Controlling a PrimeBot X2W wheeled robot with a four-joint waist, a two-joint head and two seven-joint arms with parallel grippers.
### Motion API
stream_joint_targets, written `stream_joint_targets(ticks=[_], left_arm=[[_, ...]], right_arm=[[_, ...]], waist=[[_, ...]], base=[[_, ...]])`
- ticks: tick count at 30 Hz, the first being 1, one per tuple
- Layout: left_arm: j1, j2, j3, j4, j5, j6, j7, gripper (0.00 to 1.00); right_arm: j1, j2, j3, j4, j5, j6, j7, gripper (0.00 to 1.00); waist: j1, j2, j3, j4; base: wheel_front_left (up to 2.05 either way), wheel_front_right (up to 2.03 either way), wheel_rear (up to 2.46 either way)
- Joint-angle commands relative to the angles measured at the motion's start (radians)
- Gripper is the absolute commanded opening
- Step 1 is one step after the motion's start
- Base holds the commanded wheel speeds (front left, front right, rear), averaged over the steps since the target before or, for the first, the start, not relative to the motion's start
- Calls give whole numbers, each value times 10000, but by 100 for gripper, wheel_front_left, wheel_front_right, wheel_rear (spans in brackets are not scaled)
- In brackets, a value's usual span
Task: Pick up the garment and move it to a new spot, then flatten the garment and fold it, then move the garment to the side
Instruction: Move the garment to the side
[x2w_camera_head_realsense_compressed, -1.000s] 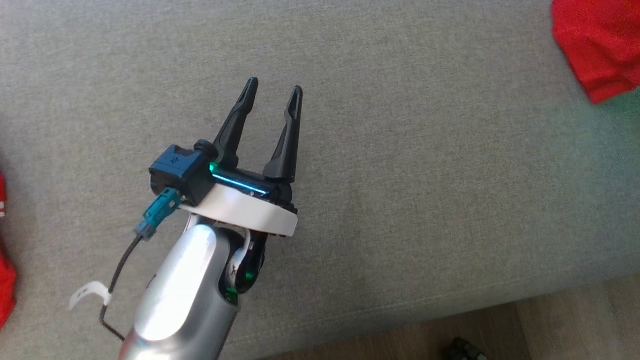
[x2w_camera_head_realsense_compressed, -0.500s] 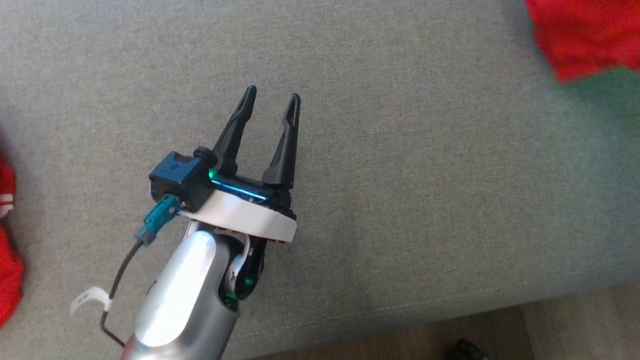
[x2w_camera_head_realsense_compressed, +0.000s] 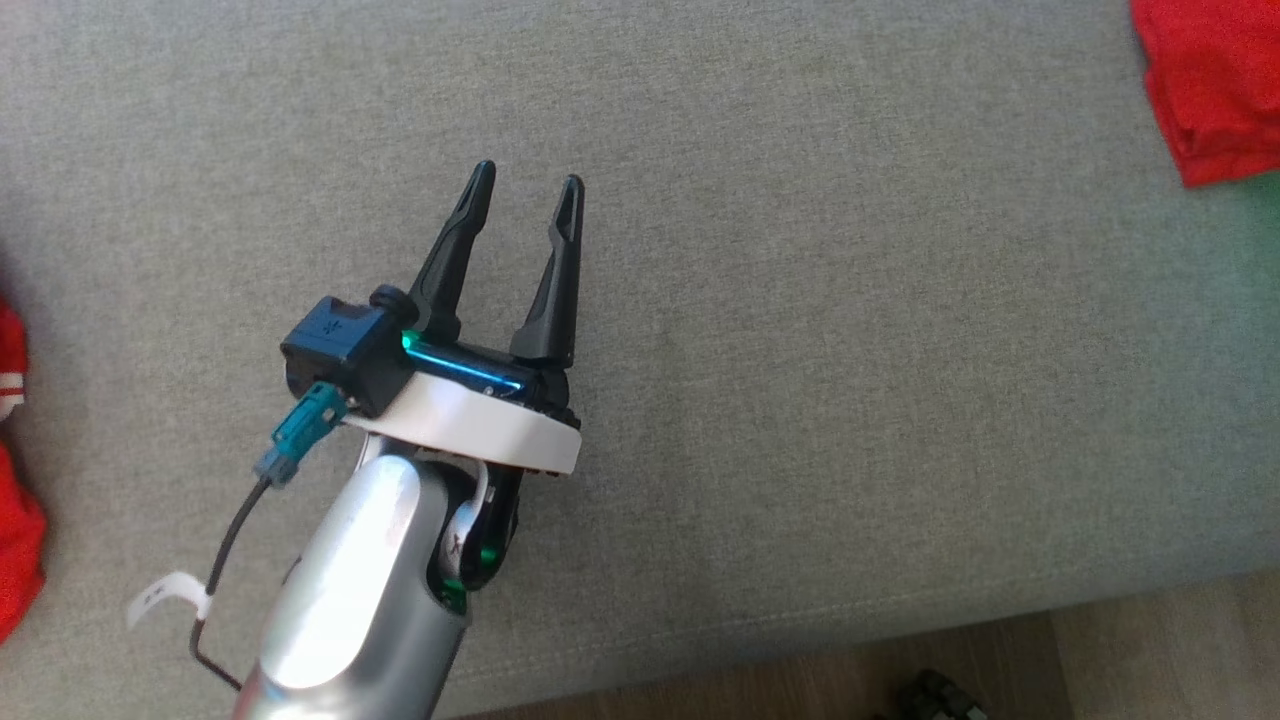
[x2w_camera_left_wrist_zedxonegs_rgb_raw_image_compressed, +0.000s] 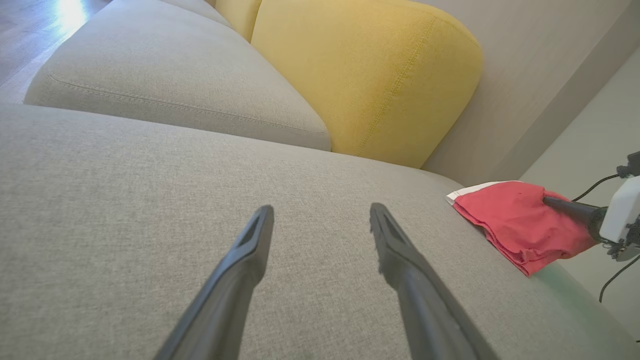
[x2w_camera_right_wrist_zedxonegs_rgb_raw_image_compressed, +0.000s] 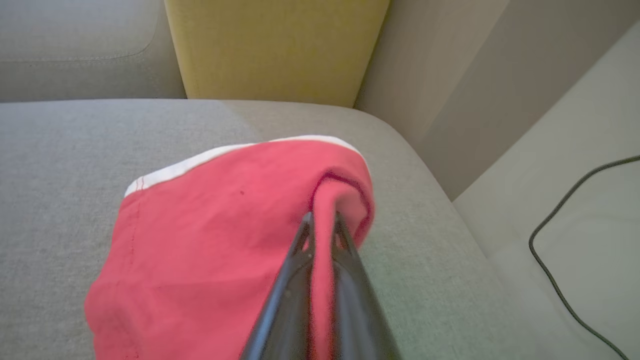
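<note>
Red garment (x2w_camera_right_wrist_zedxonegs_rgb_raw_image_compressed: 225, 235), white-trimmed, is found at the far right end of the grey sofa seat (x2w_camera_head_realsense_compressed: 800, 350), near its rounded corner, lying on the cushion with one fold raised. That fold is pinched between the pressed-together fingers of the right gripper (x2w_camera_right_wrist_zedxonegs_rgb_raw_image_compressed: 322, 220). Over the last second the garment's patch in the upper right corner of the head view is seen to slide inward, blur, then draw back toward the edge. The whole head view is shifted a little as well, so part of this is put down to camera motion. The layered outline is judged to mean that folding is done and the move to the side is under way or near its end; release is not yet made. Left gripper (x2w_camera_head_realsense_compressed: 527, 178) is held spread and empty above mid-seat, its opening unchanged. A second red cloth (x2w_camera_head_realsense_compressed: 15, 540) is noted at the left edge. Containers: nothing is recorded as one; the garment is borne by the seat and the right gripper
</note>
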Motion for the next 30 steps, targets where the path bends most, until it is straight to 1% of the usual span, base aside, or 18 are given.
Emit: stream_joint_targets(ticks=[1, 8, 11, 14, 19, 23, 27, 30], left_arm=[[-221, 41, 310, -320, 59, -5, -51, 100], [-109, 41, 358, -225, -74, -2, -51, 100], [15, 41, 375, -194, -171, 1, -51, 100], [164, 41, 410, -225, -306, 21, -51, 100], [513, 41, 515, -330, -533, 91, -51, 100], [809, 41, 608, -444, -673, 152, -51, 100], [1101, 41, 827, -610, -774, 248, -51, 100], [1368, 41, 1016, -702, -885, 317, -51, 100]], right_arm=[[9, -91, -10, -114, -29, -7, 13, 100], [-379, 8, -269, 114, -477, -7, -462, 100], [-529, 126, -280, -92, -607, -7, -674, 100], [-564, 376, -230, -561, -554, -7, -975, 100], [42, 954, 318, -2082, -112, -7, -1603, 100], [1071, 1178, 613, -3525, 204, -7, -1981, 100], [2397, 1416, 602, -4902, 137, -7, -2223, 100], [3489, 1779, 285, -5699, -15, -7, -2315, 100]], waist=[[0, 0, -24, -1], [0, 0, -397, 31], [0, 0, -712, 47], [0, 0, -1106, 108], [0, 0, -1845, 315], [0, 0, -2427, 659], [0, 0, -2966, 1054], [0, 0, -3311, 1319]], base=[[0, 0, 0], [0, 0, 0], [0, 0, 0], [0, 0, 0], [0, 0, 0], [0, 0, 0], [0, 0, 0], [0, 0, 0]])
